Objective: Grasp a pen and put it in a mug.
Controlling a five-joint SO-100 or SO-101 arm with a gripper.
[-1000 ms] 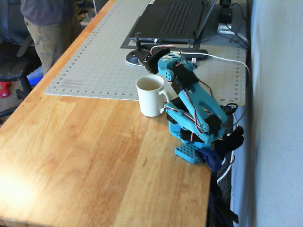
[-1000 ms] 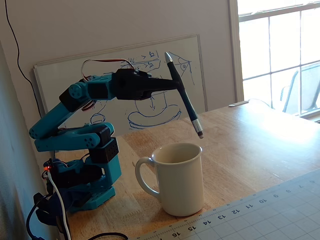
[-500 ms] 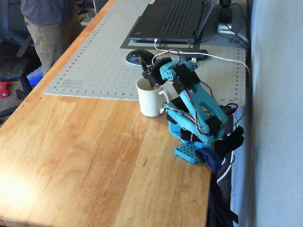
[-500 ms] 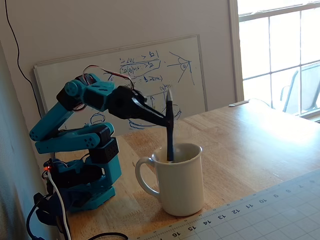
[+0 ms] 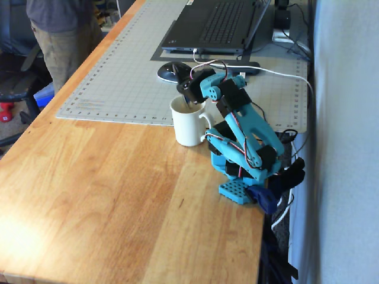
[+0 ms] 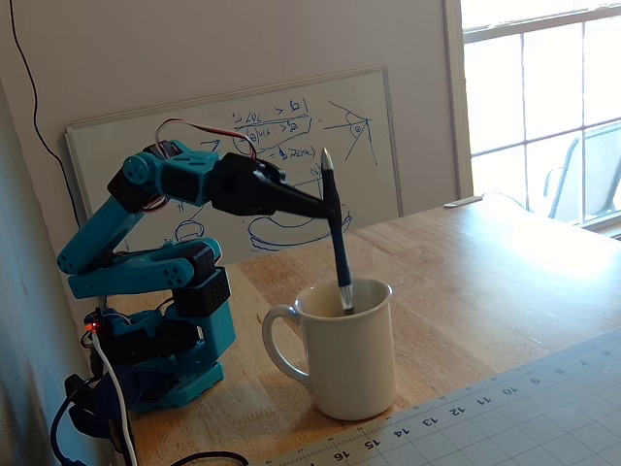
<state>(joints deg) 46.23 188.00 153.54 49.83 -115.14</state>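
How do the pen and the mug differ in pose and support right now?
The pen is slim, dark blue and slightly tilted, held by the gripper; the mug is broad, cream-white and upright, standing on the table. The pen's lower end dips inside the mug's mouth. Both are by the cutting mat.

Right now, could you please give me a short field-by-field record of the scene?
pen: nearly upright, lower end inside the mug
mug: upright on the wooden table, handle toward the arm base
end effector: shut on the pen's upper part, above the mug
behind: whiteboard
nearby: cutting mat, laptop
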